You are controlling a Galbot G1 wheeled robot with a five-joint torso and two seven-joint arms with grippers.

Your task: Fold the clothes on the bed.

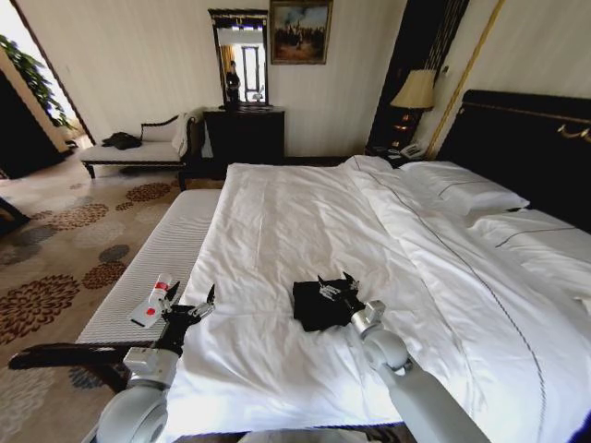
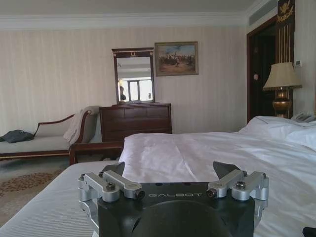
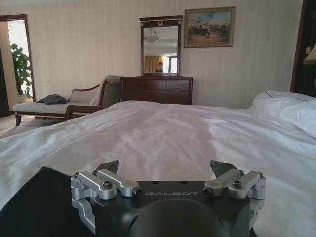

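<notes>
- Progress: the T-shirt [image 1: 319, 305] is seen as a small, compact dark bundle on the bed [image 1: 277, 221], so the folding is judged largely done; no sleeve or hem is seen spread out on the duvet.
- What is left: at most a last tuck or a release, as far as can be judged; the bundle's edges look slightly uneven.
- Right gripper [image 1: 337, 287]: placed over the far edge of the T-shirt, jaws apart, nothing clamped; in the right wrist view the dark cloth [image 3: 34, 207] lies just under and beside the gripper [image 3: 168, 170].
- Left gripper [image 1: 198, 305]: held at the bed's left edge, beside the striped bench [image 1: 157, 258], well apart from the T-shirt, jaws apart and empty.
</notes>
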